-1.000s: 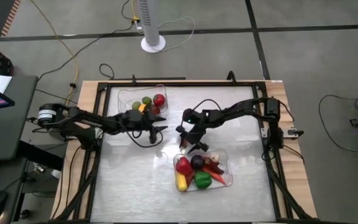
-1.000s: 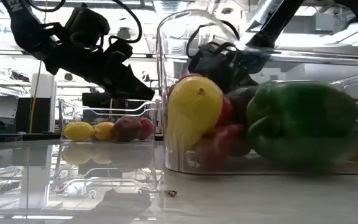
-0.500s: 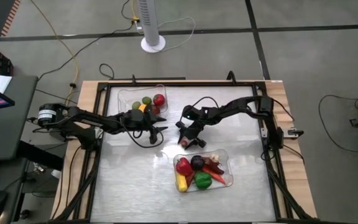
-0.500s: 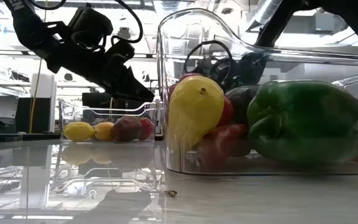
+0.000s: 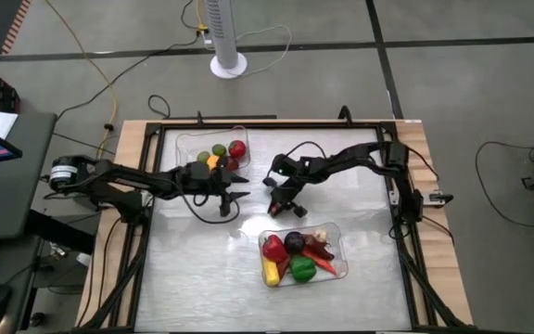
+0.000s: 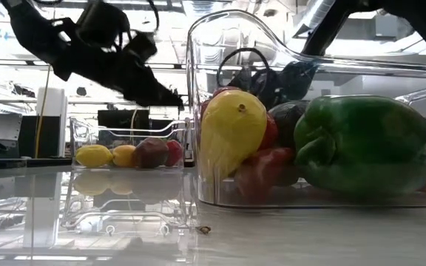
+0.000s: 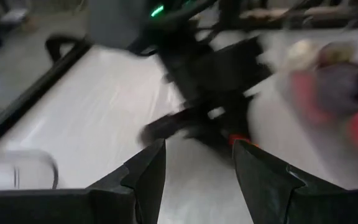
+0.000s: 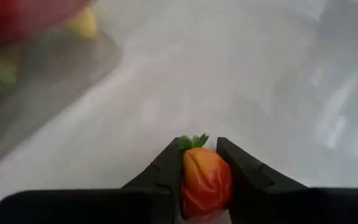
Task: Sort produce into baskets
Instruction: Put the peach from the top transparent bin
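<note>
My right gripper (image 8: 205, 177) is shut on a small orange-red produce piece (image 8: 204, 179) with a green leafy top. It stands over the table's middle (image 5: 295, 208), just beyond the near basket (image 5: 334, 243). That clear basket holds a green pepper (image 6: 361, 144), a yellow piece (image 6: 231, 129), and red and dark pieces. The far basket (image 5: 185, 144) holds red, green and yellow round pieces (image 5: 222, 150). My left gripper (image 7: 197, 180) is open with nothing between its fingers. It hangs left of the right gripper (image 5: 235, 197) and points toward it. My right gripper pinches the orange-red piece by its two sides (image 8: 188, 177) between its two fingers, the green top (image 8: 191, 142) pointing away from the wrist. The fingers slant down from the table's right. Whether the piece rests on the table or is lifted clear, I cannot tell.
A black frame (image 5: 156, 232) runs around the shiny table top. Bare table lies near the left (image 5: 202, 269). A white fan base (image 5: 228, 63) and cables lie on the floor beyond the far edge.
My right gripper has gone a little away from the near basket, toward the table's far side, and sunk slightly. Its fingers have come together on the orange-red piece. My left gripper has rolled a little in place.
</note>
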Action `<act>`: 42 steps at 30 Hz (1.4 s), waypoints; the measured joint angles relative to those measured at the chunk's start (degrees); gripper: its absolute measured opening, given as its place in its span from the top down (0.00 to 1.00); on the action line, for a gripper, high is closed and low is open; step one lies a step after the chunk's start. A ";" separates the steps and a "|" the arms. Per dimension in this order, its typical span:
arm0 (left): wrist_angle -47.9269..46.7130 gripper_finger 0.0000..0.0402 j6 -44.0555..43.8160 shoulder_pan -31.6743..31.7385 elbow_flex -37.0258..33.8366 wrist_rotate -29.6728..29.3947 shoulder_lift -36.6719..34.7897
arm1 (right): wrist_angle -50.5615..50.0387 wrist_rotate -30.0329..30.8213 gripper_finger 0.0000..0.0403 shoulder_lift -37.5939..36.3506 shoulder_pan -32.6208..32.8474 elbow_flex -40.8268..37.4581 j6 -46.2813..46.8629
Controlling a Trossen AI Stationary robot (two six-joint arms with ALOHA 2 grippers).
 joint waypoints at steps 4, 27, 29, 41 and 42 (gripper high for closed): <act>-1.38 0.57 2.93 0.00 0.02 1.82 -4.99 | -5.49 5.59 0.70 -5.21 -0.33 -0.01 3.39; -1.30 0.57 12.51 0.00 -9.64 1.57 -20.38 | -22.85 10.67 0.67 -27.91 20.63 -0.01 52.74; -1.28 0.57 12.34 0.02 -9.64 0.60 -21.68 | -24.32 13.21 0.65 -27.91 22.00 -0.01 61.15; 0.99 0.57 7.69 0.00 -9.64 0.77 -23.55 | -26.17 20.13 0.33 -28.11 27.46 -0.03 78.38; 1.09 0.57 6.92 0.00 -9.64 0.79 -23.55 | -27.31 23.28 0.32 -28.51 27.90 -0.05 76.40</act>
